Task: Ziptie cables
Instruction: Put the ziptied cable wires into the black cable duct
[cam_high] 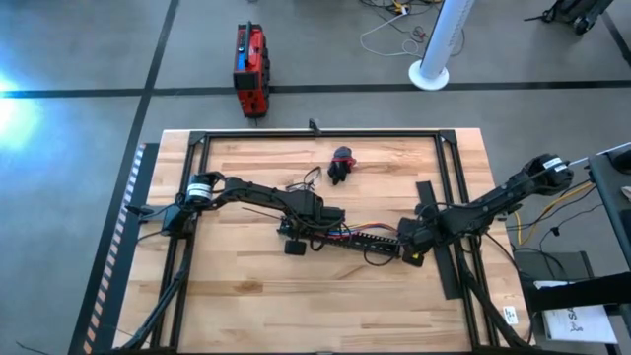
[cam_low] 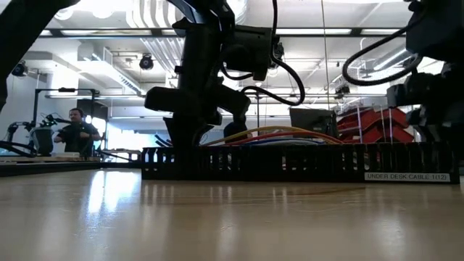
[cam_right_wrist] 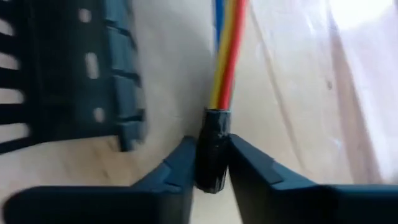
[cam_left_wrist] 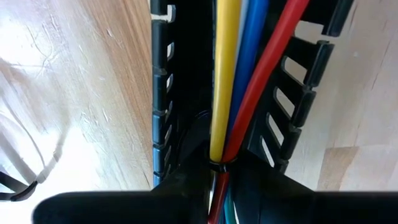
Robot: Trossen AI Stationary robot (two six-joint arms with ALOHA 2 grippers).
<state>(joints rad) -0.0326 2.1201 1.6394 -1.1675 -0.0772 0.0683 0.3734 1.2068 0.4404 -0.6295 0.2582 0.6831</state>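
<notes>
The cables (cam_left_wrist: 239, 81), yellow, blue, red and white, run along inside the black slotted duct (cam_high: 360, 240) at mid-table. In the low view they arch (cam_low: 275, 135) just above the duct wall (cam_low: 290, 163). My left gripper (cam_left_wrist: 217, 190) is shut on the bundle at the duct's left end (cam_high: 325, 229). My right gripper (cam_right_wrist: 213, 168) is shut on the cables' dark end, just off the duct's right end (cam_high: 407, 247). A thin black band (cam_left_wrist: 217, 163) circles the bundle at the left fingers; I cannot tell whether it is the ziptie. My left gripper pinches the cable bundle (cam_left_wrist: 219, 155) between its two fingers, inside the duct's channel and right at the thin black band. The fingers come from above and lie across the cables. The bundle runs on along the duct. My right gripper pinches the cables' dark end piece (cam_right_wrist: 214, 140) between its two fingers (cam_right_wrist: 177, 165). The coloured wires (cam_right_wrist: 225, 62) lead straight away from the fingers, beside the duct's end. The end sits just above the wood.
A wide flat black cover strip (cam_high: 441, 247) lies under the right arm. A red-and-black lump (cam_high: 342, 163) and a small dark wire tangle (cam_high: 306, 181) sit toward the far edge. A small black block (cam_high: 294, 248) near the duct's left end is part of my left arm. A person (cam_low: 76, 130) stands in the room beyond.
</notes>
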